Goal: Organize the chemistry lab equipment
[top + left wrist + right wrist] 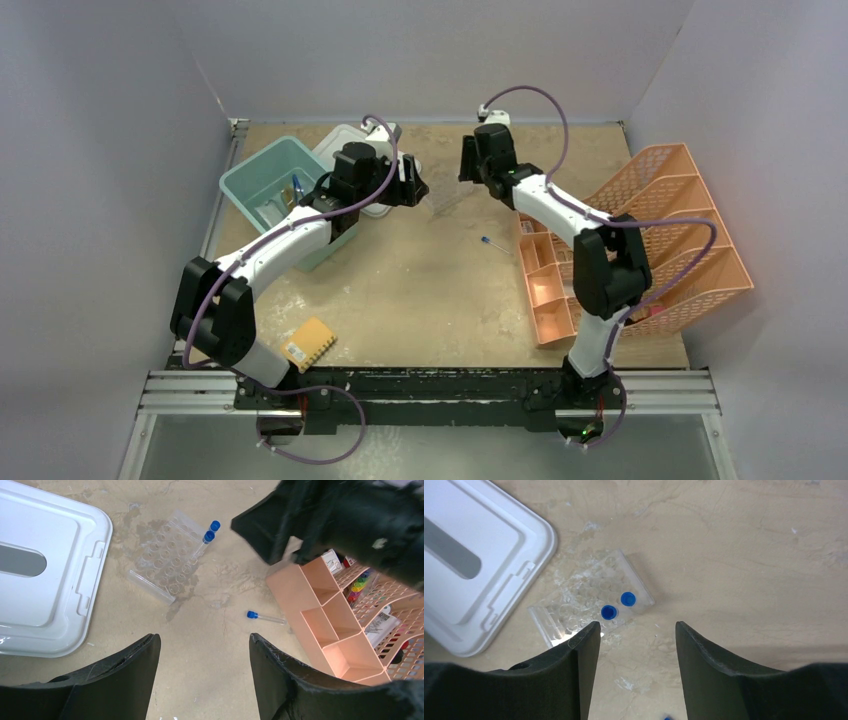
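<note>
The clear tube rack (447,200) (167,562) (591,600) lies on the table at the back centre. Two blue-capped test tubes (210,532) (609,612) stand in its edge row. A third blue-capped tube (492,243) (265,617) lies loose on the table beside the organiser. My right gripper (468,165) (637,626) hangs open well above the rack's back right end, with nothing between its fingers. My left gripper (412,188) (204,640) is open and empty, on the rack's left side, above bare table.
A white bin lid (345,140) (45,570) (469,555) lies left of the rack. A teal bin (265,180) with some tools in it stands at the back left. The peach organiser (650,240) (325,605) fills the right side. A yellow spiral notebook lies near the front left.
</note>
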